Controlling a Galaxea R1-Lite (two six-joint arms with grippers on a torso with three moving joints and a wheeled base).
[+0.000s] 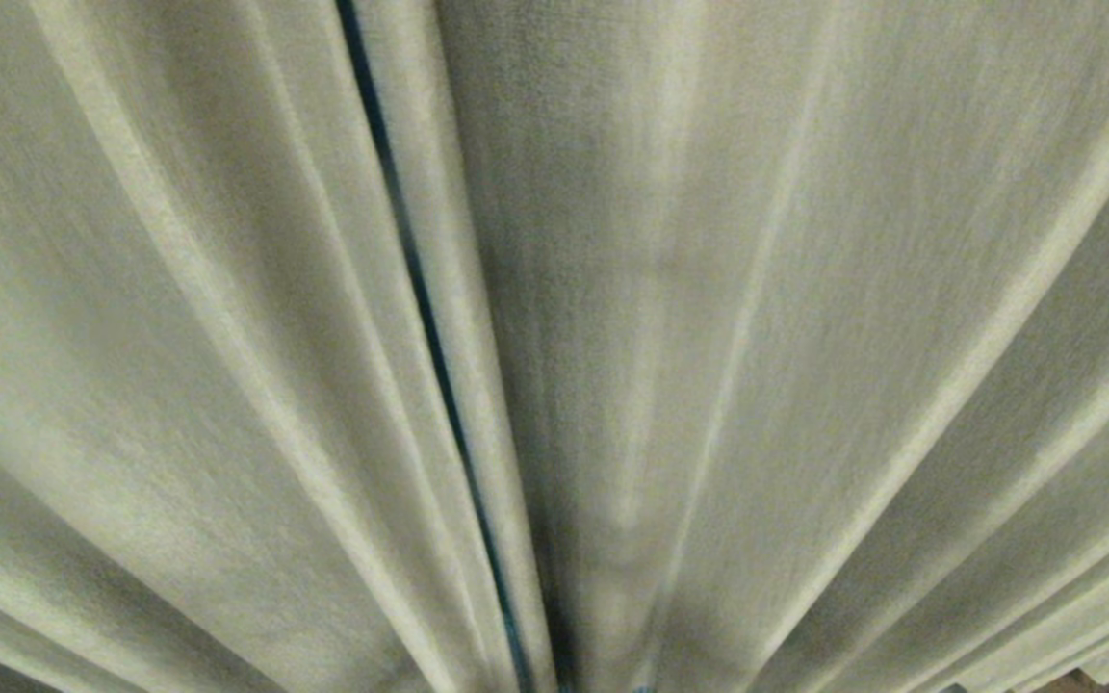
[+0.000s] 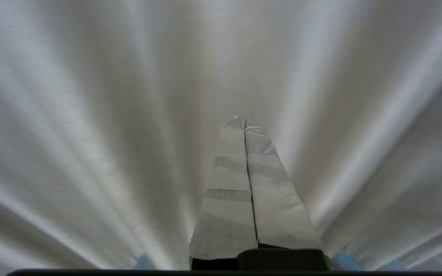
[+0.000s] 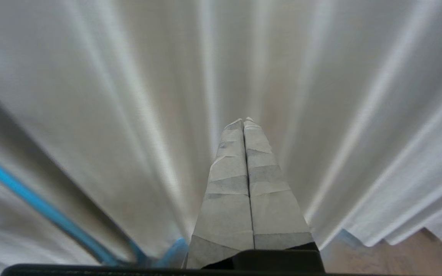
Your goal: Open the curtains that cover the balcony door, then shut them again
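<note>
Hanging drawn curtains (image 1: 757, 337), perhaps a narrow gap, left end effector (image 2: 244, 122) clenched, right end effector (image 3: 244, 122) clenched

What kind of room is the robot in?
Probably a room in a home, though little shows. Floor-length pleated curtains fill the view, a thin slit parts two panels, and their hem hangs just above a wood-look floor.

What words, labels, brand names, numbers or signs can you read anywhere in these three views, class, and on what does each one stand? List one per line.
None: no view shows any readable text.
The curtains fill the head view with plain pleated fabric, split by one narrow dark gap; nothing is printed on them.
The left gripper and right gripper, both shut and wrapped in plain tape, bear no markings.
The floor shows no sign.
</note>
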